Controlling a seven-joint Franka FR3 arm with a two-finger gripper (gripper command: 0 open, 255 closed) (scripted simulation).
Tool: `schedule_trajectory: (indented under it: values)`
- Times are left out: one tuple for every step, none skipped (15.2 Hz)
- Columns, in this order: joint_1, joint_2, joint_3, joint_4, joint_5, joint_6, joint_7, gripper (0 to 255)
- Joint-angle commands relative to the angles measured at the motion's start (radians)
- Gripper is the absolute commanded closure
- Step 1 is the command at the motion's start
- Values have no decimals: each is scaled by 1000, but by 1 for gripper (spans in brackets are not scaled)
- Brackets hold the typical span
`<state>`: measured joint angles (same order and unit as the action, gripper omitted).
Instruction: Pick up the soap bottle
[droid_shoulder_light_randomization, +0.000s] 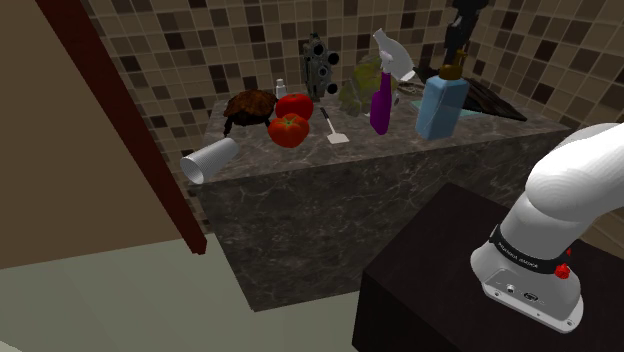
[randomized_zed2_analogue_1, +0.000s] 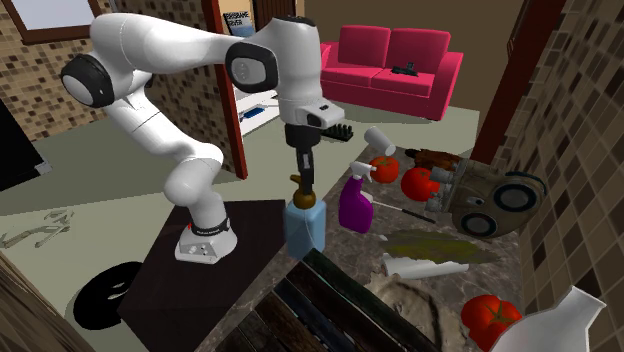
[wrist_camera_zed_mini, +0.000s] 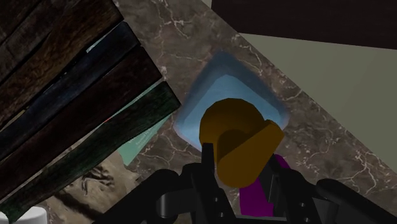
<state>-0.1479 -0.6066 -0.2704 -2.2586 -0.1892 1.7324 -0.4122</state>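
Note:
The soap bottle (droid_shoulder_light_randomization: 440, 108) is a pale blue block with a brown-orange pump, standing upright on the dark marble counter (droid_shoulder_light_randomization: 330, 205) near the shoulder view's right end. My black gripper (droid_shoulder_light_randomization: 459, 48) comes straight down onto its top. From the second exterior view the gripper (randomized_zed2_analogue_1: 303, 176) has its fingers close together around the pump, above the blue body (randomized_zed2_analogue_1: 304, 228). In the wrist view the gripper (wrist_camera_zed_mini: 242, 162) clasps the pump head (wrist_camera_zed_mini: 238, 143) on both sides, with the blue body (wrist_camera_zed_mini: 213, 92) below it.
A purple spray bottle (droid_shoulder_light_randomization: 381, 105) stands right beside the soap bottle. Two tomatoes (droid_shoulder_light_randomization: 290, 125), a white spatula (droid_shoulder_light_randomization: 333, 128) and a tipped white cup (droid_shoulder_light_randomization: 210, 160) lie further along the counter. Dark wooden slats (wrist_camera_zed_mini: 63, 95) lie on its other side. A tiled wall runs behind.

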Motion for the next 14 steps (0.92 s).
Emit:
schedule_trajectory:
  values:
    - [1, 4, 2, 28, 2, -23, -3, 255]
    - [2, 6, 3, 43, 4, -36, -4, 255]
    - [3, 9, 4, 58, 5, -49, -5, 255]
    - [3, 12, 6, 73, 7, -62, -6, 255]
    - [4, 15, 7, 89, 8, -74, -7, 255]
    - [5, 18, 8, 105, 9, -87, -8, 255]
    - [6, 21, 9, 121, 11, -100, -9, 255]
    - [7, 25, 10, 137, 12, -112, -10, 255]
    - [7, 28, 11, 153, 14, -125, -11, 255]
    - [8, 32, 12, 170, 15, -138, -12, 255]
    - [9, 36, 13, 187, 16, -150, -13, 255]
    - [10, 41, 14, 204, 18, -163, -15, 255]
    - [10, 45, 14, 221, 19, -176, -16, 255]
    - [11, 46, 15, 223, 19, -178, -16, 255]
